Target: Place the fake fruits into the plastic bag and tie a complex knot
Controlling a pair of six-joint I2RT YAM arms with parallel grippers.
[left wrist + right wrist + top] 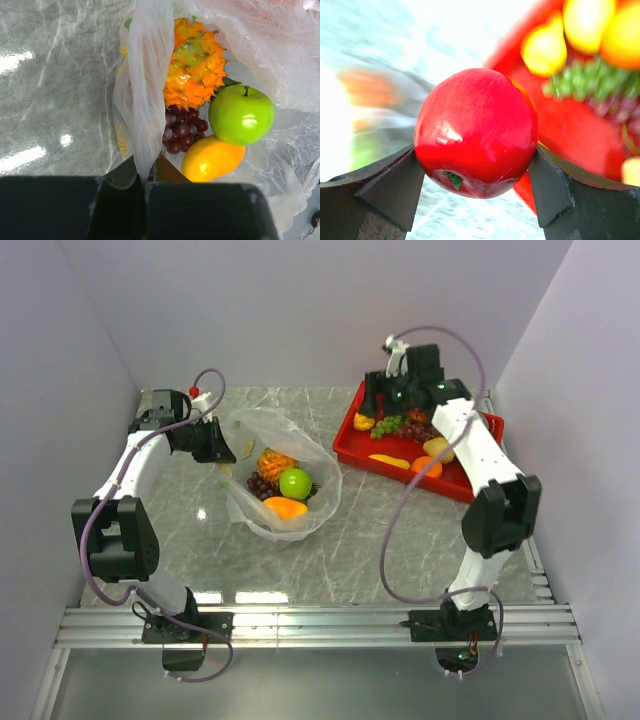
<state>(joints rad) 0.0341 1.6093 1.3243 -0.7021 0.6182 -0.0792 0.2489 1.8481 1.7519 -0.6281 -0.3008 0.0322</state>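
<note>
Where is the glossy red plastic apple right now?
In the right wrist view, the glossy red plastic apple sits centre frame, clamped in the right gripper, with the red rectangular tray and its green grapes to its right.

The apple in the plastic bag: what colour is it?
The apple is bright green; the left wrist view shows it best.

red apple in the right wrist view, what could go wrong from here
1. The glossy red apple is held by the right gripper at its sides only, near the fingertips; it could slip out on the way to the bag.
2. The left gripper pinches just one strip of the bag; the mouth may sag, so the red apple might land on film rather than inside.
</note>
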